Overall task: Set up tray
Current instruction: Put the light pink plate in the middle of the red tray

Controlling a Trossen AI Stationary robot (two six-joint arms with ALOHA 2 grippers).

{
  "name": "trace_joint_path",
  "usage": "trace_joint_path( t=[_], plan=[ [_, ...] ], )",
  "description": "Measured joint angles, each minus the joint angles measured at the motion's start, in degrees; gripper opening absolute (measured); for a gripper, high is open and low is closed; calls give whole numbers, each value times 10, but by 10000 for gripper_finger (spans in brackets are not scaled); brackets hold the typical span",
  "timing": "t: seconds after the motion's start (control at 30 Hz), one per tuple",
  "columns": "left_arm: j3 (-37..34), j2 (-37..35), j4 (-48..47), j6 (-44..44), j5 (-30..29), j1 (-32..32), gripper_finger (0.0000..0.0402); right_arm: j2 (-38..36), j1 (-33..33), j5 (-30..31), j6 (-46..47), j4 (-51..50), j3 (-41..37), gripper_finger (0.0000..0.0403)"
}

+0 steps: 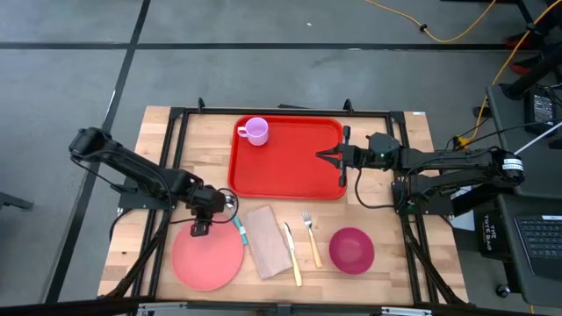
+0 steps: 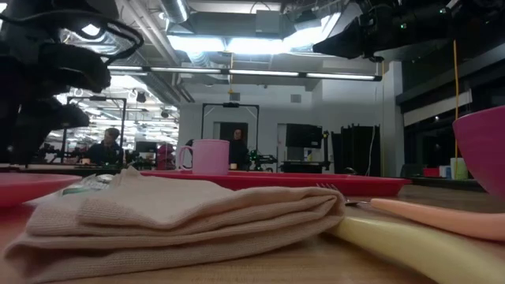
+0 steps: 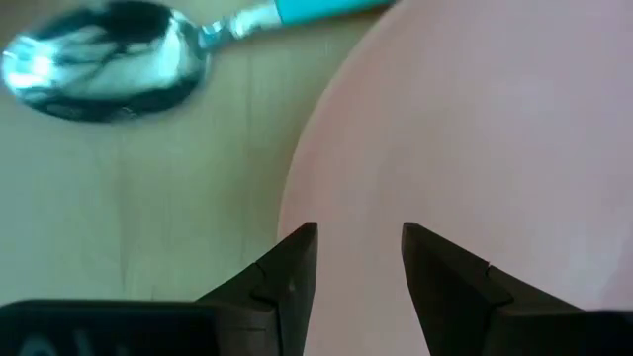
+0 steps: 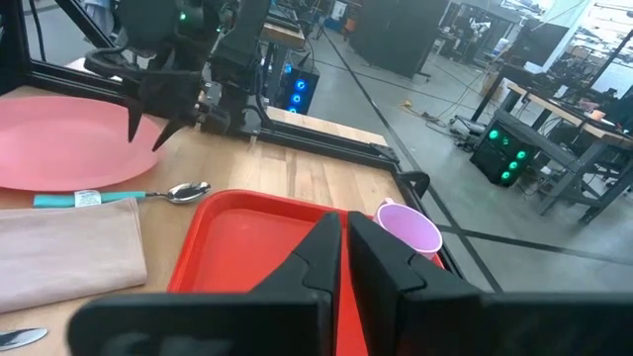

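The red tray (image 1: 290,162) is lying flat on the wooden table (image 1: 154,140), up against the far edge and about midway between the two sides. A small lilac cup (image 1: 255,131) is standing upright in the tray's far left corner.

The right gripper (image 1: 322,155) is hanging over the tray's right-hand side, just inside the rim, with its fingers pressed together and nothing between them.

The left gripper (image 1: 199,229) is hovering at the far edge of the round pink plate (image 1: 208,257), which is sitting near the table's front left corner. Its fingers (image 3: 292,277) are standing apart, one over the plate's rim and the other over the plate itself, gripping nothing.

A spoon (image 1: 237,226) with a teal handle is lying just beside the plate, its bowl toward the tray. Next along the front edge a folded beige napkin (image 1: 269,240) is resting, then a pale yellow knife (image 1: 291,253), a fork (image 1: 311,237) and a deep pink bowl (image 1: 351,249), the last nearest the right side.
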Motion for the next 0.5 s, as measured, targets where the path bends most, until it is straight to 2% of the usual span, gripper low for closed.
trace_joint_path(
  t=[0.2, 0.5],
  plan=[
    [0, -17, -15, 0, -57, 0, 143, 0, 0, 0, 0, 0, 0, 29],
    [0, 5, -17, 4, -53, 0, 143, 0, 0, 0, 0, 0, 0, 29]
  ],
)
